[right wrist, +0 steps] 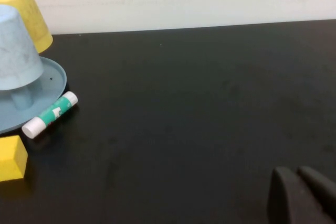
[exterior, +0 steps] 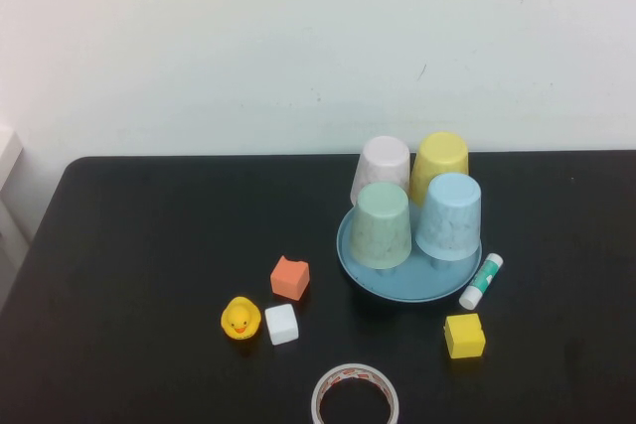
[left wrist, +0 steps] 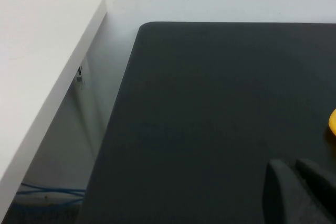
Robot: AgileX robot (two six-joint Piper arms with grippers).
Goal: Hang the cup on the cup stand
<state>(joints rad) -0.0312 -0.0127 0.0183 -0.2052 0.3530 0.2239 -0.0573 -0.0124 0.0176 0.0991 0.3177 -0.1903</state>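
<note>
The light blue cup sits upside down over a post on the front right of the round blue-teal cup stand. The right wrist view shows the cup on its post above the stand's rim. Neither arm shows in the high view. My left gripper hangs shut over bare table at the left, holding nothing. My right gripper is shut and holds nothing, over the table to the right of the stand, well apart from it.
A mint green cup, a pale pink cup and a yellow cup also hang on the stand. Around it lie a glue stick, yellow cube, orange block, white cube, duck and tape roll.
</note>
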